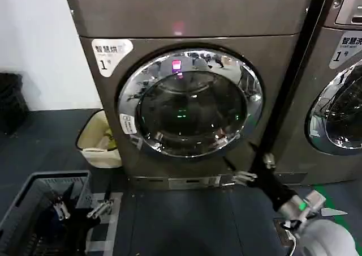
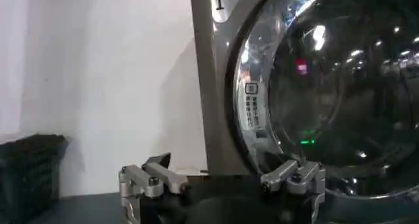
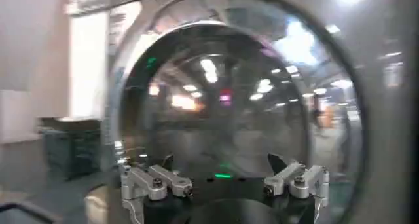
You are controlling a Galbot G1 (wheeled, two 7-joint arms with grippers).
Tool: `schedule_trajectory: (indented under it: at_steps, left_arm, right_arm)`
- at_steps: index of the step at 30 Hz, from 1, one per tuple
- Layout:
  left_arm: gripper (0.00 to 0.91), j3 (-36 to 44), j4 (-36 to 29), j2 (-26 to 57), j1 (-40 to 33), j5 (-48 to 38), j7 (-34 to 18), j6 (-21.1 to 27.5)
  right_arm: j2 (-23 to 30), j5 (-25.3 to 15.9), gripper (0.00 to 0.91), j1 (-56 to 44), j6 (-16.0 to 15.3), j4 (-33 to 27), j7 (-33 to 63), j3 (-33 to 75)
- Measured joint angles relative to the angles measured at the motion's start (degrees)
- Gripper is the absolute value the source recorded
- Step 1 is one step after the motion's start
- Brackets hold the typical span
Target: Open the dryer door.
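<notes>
The dryer [image 1: 186, 18] stands in the middle, bronze-grey, with a white "1" label [image 1: 110, 52] at its upper left corner. The dryer door [image 1: 189, 103] lies flat against the front, chrome rim round dark glass. My right gripper [image 1: 240, 157] is open, low and just off the door's lower right rim, touching nothing. In the right wrist view the door [image 3: 229, 94] is close ahead of the open gripper [image 3: 221, 161]. My left gripper [image 1: 79, 204] hangs open at the lower left, away from the machine. The left wrist view shows that gripper [image 2: 219, 165] with the door [image 2: 327, 81] beyond it.
A neighbouring machine [image 1: 339, 97] with its own round door stands at the right. A cream bin [image 1: 99, 145] sits on the floor left of the dryer. A dark slatted basket [image 1: 31, 210] lies under my left arm, and a black crate [image 1: 10, 100] stands by the wall.
</notes>
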Motion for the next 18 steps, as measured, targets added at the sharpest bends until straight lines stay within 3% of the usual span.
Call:
schedule_trajectory:
  at_steps: [18]
  left_arm:
    - [0.907,-0.3,-0.84,-0.26,0.8,0.15,0.1,-0.28]
  right_arm:
    - [-2.08,5.08,0.907,18.1,1.32,-7.43,-6.61,-15.52]
